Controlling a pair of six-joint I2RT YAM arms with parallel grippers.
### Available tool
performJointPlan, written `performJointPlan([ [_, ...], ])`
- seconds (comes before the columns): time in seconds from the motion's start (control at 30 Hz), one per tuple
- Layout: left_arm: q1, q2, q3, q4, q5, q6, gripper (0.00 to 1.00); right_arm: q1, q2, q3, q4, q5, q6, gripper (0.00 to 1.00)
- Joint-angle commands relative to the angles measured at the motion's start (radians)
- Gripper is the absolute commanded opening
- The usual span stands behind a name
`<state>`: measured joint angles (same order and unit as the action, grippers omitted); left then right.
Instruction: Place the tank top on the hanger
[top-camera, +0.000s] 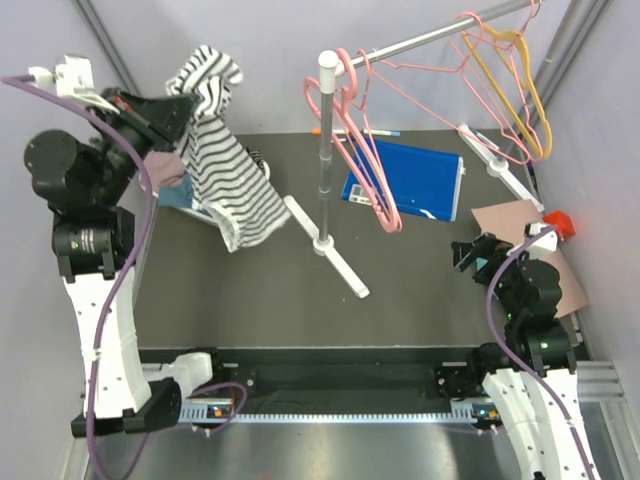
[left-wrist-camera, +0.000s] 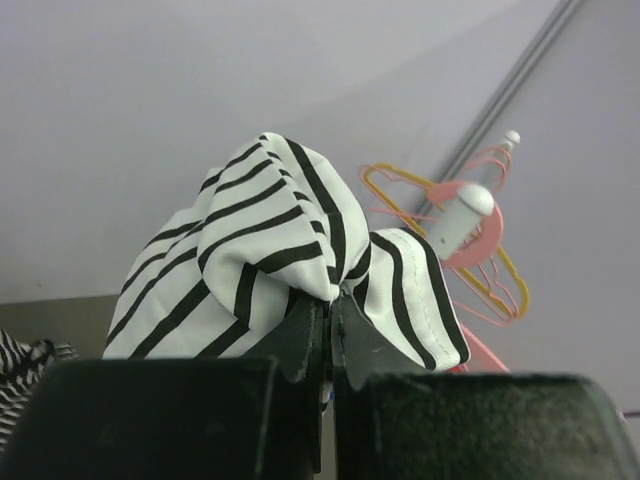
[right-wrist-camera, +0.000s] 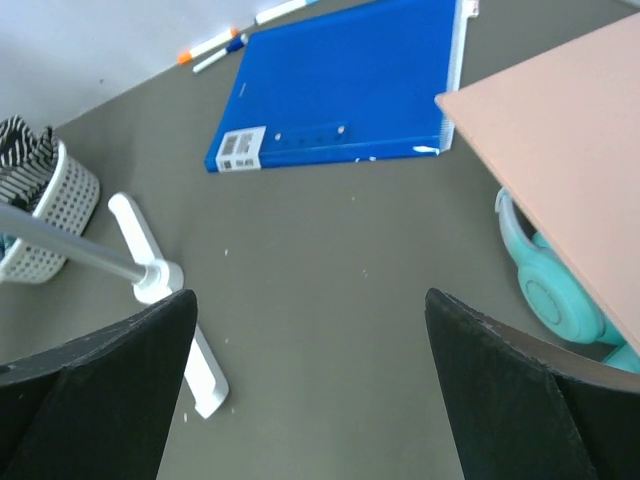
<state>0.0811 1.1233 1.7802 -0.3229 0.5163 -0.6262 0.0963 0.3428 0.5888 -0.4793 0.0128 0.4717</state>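
No word, number or brand is coming through clearly enough to read in any view. A white sticker (right-wrist-camera: 241, 150) is sitting on the blue folder (right-wrist-camera: 340, 90), at the folder's corner that is pointing toward the middle of the table (right-wrist-camera: 330, 260). The folder itself is lying toward the far right corner. The sticker is carrying dark print that looks like a barcode block with small lines of type beside it, but all of it is showing too small to make out. In the top view, faint pale lettering is showing on the black joint housing (top-camera: 88, 240) of the left arm, and it is also staying illegible.
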Motion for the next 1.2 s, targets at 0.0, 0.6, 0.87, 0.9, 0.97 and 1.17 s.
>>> performJointPlan([
  [0.0,-0.012,-0.135,-0.19,0.091,0.09,-0.052,0.0,0.008,-0.044,-0.066,0.053,-0.086,0.005,0.92],
  [0.6,-0.061,-0.533,-0.955,-0.044,-0.264,0.079,0.0,0.028,-0.068,-0.139,0.068,-0.217,-0.027,0.91],
  [0.87,-0.061,-0.404,-1.013,-0.149,-0.626,0.074,0.0,0.139,-0.007,-0.213,0.227,-0.248,-0.022,0.9],
  [0.9,-0.061,-0.381,-1.019,-0.153,-0.651,0.08,0.0,0.167,0.007,-0.228,0.243,-0.231,-0.021,0.9],
  [0.97,-0.061,-0.364,-1.024,-0.163,-0.717,0.088,0.07,0.276,0.048,-0.248,0.306,-0.154,-0.012,0.9],
  [1.17,-0.061,-0.356,-1.025,-0.246,-0.906,0.114,0.82,0.642,0.185,-0.322,0.471,0.106,0.034,0.9],
])
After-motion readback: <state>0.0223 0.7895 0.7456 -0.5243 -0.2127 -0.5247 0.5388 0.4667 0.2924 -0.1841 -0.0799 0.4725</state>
